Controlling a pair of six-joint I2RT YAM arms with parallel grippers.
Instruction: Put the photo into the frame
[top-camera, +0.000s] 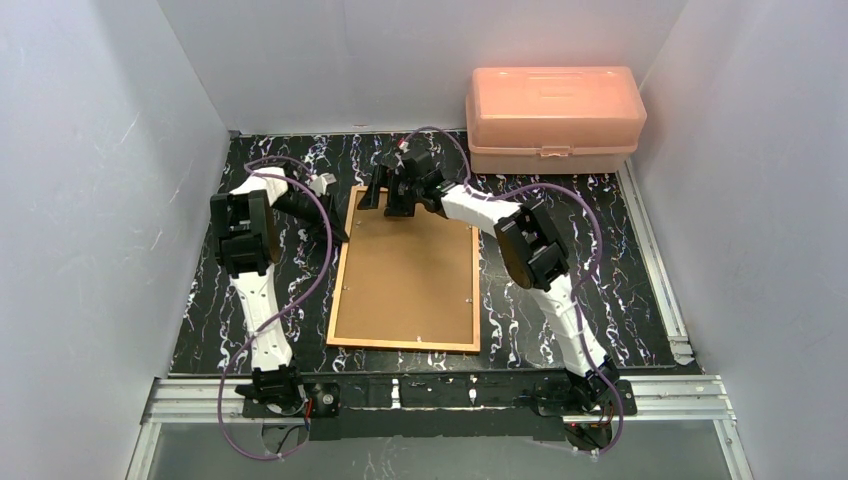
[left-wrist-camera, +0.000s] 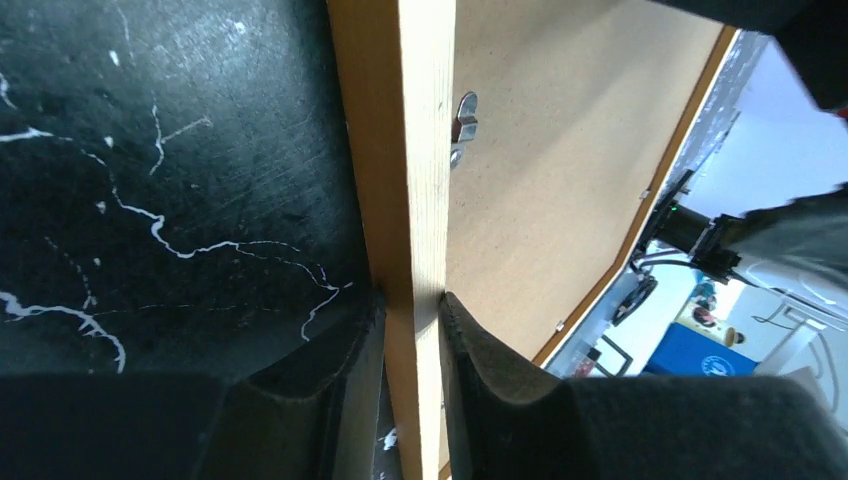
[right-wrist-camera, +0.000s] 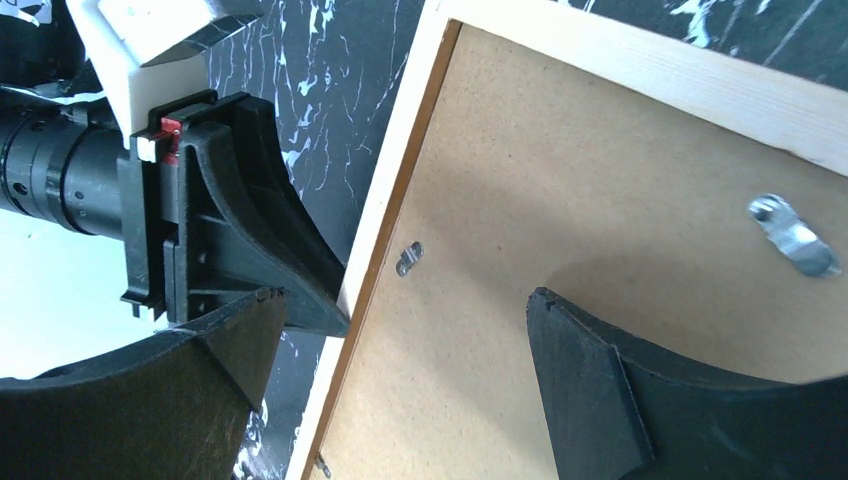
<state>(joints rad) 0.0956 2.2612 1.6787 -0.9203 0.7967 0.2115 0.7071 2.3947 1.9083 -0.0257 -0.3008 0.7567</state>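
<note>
Frame: thin-railed orange-brown wooden rectangular picture frame (top-camera: 404, 346), lying flat and back up on the black white-veined table top (top-camera: 540, 300), its far-left corner directly beneath both grippers.
Photo: not visible. It may sit under the plain brown backing board (top-camera: 410, 275) filling the frame; cannot tell.
Heading: long axis runs away from the arm bases, far end leaning slightly right; face to the table.
Left gripper (left-wrist-camera: 410, 300): fingers straddle the long rail, one close on each side. Pinching or only bracketing, cannot tell.
Right gripper (right-wrist-camera: 402, 296): spread wide, empty; one finger above the board, the other just inside the rail, close to the left gripper.
Step, judged: steadying the frame to secure the board. Keep the rail flat, no lifting; bring the right fingers down squarely beside the small metal turn tab (right-wrist-camera: 408, 258).
Outward: salmon-pink plastic lidded box (top-camera: 553, 118), beyond the right gripper, well apart.
</note>
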